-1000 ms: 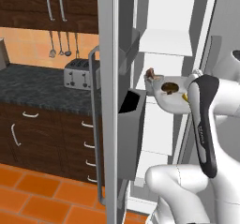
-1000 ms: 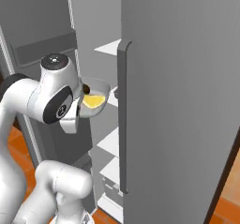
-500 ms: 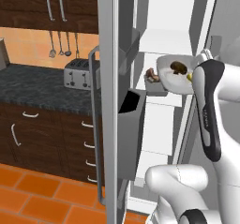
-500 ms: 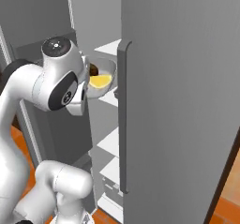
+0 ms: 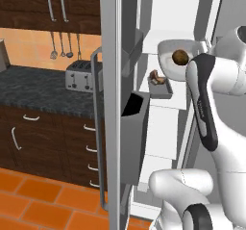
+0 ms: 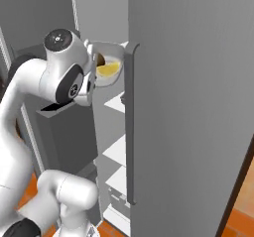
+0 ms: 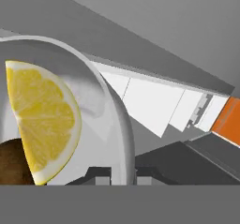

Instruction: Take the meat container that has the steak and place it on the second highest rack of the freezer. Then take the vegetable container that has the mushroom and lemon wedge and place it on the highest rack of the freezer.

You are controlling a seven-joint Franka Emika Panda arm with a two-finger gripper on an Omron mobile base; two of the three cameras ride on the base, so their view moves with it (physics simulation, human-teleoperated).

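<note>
My gripper (image 7: 123, 175) is shut on the rim of the vegetable container (image 7: 115, 120), a white bowl holding the lemon wedge (image 7: 44, 122) and the mushroom (image 7: 10, 163). In the left base view the vegetable container (image 5: 169, 60) with the mushroom (image 5: 180, 57) hangs in the open freezer (image 5: 163, 128), just under the front of the highest rack (image 5: 166, 34). Below it, the meat container (image 5: 161, 89) with the steak (image 5: 157, 77) rests on the second highest rack (image 5: 168, 104). In the right base view the lemon wedge (image 6: 109, 69) shows in the vegetable container (image 6: 111, 77) beside my arm.
The freezer's open door with grey bins (image 5: 134, 123) stands left of the shelves. The other grey door and its long handle (image 6: 130, 122) are close to the right of the bowl. A dark counter (image 5: 33, 92) carries a toaster (image 5: 79, 76).
The arm has lifted the bowl from about the steak tray's height up to the level of the top shelf. The steak tray has stayed on its shelf.
</note>
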